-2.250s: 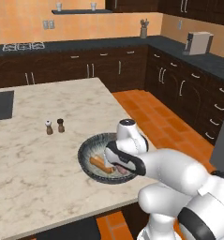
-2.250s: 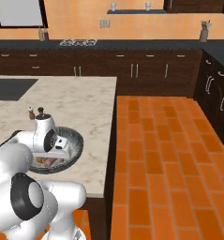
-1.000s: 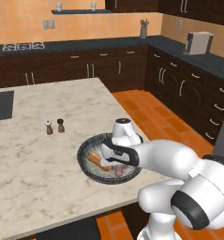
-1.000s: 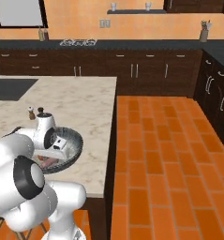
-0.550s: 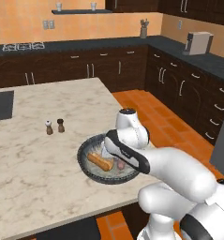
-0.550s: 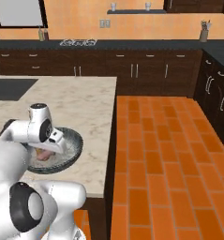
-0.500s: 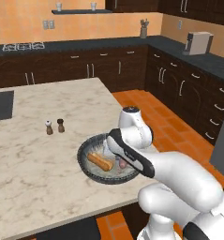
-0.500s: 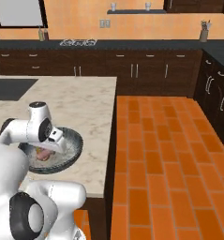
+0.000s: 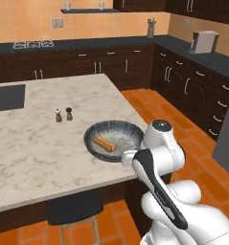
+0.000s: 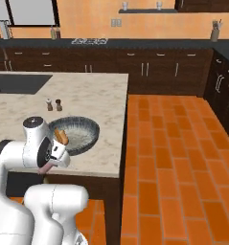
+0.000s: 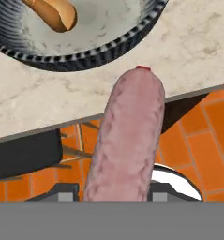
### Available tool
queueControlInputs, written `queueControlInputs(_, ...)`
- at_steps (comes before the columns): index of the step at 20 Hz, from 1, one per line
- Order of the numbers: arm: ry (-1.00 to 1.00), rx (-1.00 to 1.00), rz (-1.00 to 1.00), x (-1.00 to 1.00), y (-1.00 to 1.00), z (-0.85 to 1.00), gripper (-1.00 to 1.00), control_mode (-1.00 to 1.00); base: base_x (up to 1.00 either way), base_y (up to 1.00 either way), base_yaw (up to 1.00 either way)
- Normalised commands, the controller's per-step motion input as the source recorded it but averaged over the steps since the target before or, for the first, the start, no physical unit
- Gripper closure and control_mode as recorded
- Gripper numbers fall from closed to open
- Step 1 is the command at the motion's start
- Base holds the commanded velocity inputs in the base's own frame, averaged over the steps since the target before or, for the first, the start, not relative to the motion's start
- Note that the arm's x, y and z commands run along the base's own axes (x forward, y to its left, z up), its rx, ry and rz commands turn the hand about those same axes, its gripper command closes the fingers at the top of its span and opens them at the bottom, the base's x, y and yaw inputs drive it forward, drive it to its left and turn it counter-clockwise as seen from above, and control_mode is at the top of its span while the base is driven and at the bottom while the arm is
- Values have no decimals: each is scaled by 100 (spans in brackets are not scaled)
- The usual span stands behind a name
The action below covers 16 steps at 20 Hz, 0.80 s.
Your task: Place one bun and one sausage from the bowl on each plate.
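While fingers clamp a pink sausage (image 11: 127, 140) in hand view, bun (image 9: 104, 143) in bowl (image 9: 130, 131).

The bun (image 9: 104, 143) lies in the bowl (image 9: 117, 129) on the tabletop (image 9: 34, 143), two shakers (image 9: 63, 115) behind it, the sausage (image 11: 130, 145) past the tabletop's edge.

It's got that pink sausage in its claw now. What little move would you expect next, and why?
Probably a short carry away from the bowl in search of a plate. The gripper holds the sausage over the counter's edge, clear of the bowl, where a bun remains. No plate is in sight.
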Motion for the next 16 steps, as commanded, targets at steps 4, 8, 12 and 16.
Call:
queueControlInputs(4, 0, 0, 0, 0, 0, 0, 100, 100, -57, 100, 12)
queueControlInputs(8, 0, 0, 0, 0, 0, 0, 100, 100, -38, 100, 7)
queueControlInputs(12, 0, 0, 0, 0, 0, 0, 100, 100, -11, 100, 1)
queueControlInputs(16, 0, 0, 0, 0, 0, 0, 100, 100, 11, 100, -2)
